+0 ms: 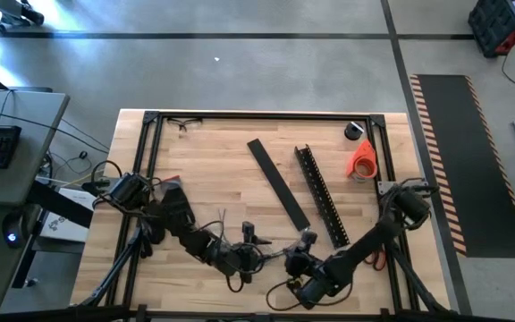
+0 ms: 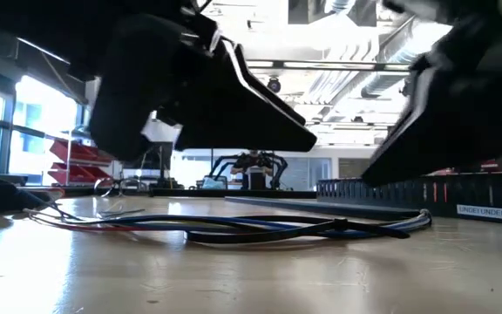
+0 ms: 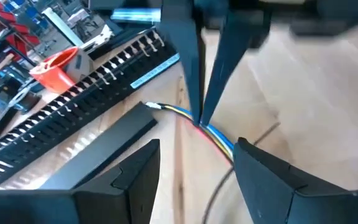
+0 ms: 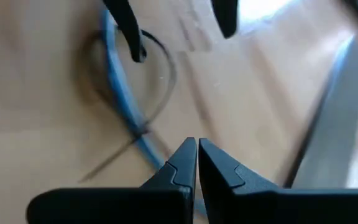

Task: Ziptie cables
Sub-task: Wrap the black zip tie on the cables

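Pale wooden worktop (image 1: 213, 179) is carrying the cables (image 2: 234, 228) near its six o'clock edge. The right hand (image 4: 196, 152), fingers closed, is above them. The left hand (image 3: 197, 168) is hovering wide at their nine o'clock.

The right hand (image 4: 196, 155) fills the 6 o'clock part of this view, its two dark fingers pressed tip to tip over the cables (image 4: 120, 99). The cables run as a blue band from 11 o'clock down to the fingertips, where they pass out of sight beneath them. A thin dark loop (image 4: 160, 81) curls off beside the band, and a dark strand crosses it just short of the tips. At 12 o'clock the left hand (image 4: 179, 28) hangs spread, one finger (image 4: 129, 31) ending just beside the loop. The wooden bench (image 4: 42, 124) lies under it all. A pale grey strip (image 4: 334, 130) slants along the 3 o'clock edge.
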You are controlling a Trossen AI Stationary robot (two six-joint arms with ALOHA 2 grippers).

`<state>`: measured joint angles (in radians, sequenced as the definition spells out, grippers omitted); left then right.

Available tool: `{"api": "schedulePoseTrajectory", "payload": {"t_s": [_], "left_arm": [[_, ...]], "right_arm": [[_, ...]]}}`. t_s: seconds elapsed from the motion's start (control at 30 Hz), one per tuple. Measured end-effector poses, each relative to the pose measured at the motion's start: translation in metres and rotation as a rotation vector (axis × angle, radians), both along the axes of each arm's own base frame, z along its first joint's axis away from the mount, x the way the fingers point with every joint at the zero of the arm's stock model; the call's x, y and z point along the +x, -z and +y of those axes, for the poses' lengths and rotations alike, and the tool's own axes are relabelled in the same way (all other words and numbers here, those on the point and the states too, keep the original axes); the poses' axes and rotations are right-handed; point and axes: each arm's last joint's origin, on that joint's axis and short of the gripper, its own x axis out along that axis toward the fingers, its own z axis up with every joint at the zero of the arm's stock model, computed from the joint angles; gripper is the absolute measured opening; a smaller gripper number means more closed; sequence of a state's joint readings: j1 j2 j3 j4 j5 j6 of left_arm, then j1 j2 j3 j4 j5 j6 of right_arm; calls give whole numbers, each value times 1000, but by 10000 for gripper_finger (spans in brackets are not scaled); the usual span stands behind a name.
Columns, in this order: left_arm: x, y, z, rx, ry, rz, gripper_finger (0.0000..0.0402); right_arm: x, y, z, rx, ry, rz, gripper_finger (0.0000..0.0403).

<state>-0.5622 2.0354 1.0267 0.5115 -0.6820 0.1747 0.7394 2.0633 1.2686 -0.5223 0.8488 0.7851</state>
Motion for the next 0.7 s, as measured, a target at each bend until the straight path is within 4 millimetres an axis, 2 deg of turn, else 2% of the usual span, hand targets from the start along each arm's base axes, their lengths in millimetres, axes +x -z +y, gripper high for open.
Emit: {"api": "schedulePoseTrajectory", "payload": {"t_s": [0.1, 0.23, 0.37, 0.47, 0.57, 0.7], "left_arm": [[-2, 0, -4, -11, 7, -2, 184], [-5, 2, -6, 8, 6, 36, 184], [-7, 2, -6, -1, -27, 115, 184], [-7, 1, -6, 2, -41, 179, 184], [-8, 0, -8, 5, -50, 204, 184], [-11, -1, -11, 23, -95, 174, 184]], "right_arm": [[-3, -8, 6, 187, 48, -13, 7], [3, -2, 12, 364, 54, -40, 49], [7, 6, 12, 408, 47, -84, 109], [9, 5, 12, 432, 69, -114, 139], [13, 15, 10, 416, 78, -118, 146], [16, 28, 9, 383, 82, -124, 131]]}}
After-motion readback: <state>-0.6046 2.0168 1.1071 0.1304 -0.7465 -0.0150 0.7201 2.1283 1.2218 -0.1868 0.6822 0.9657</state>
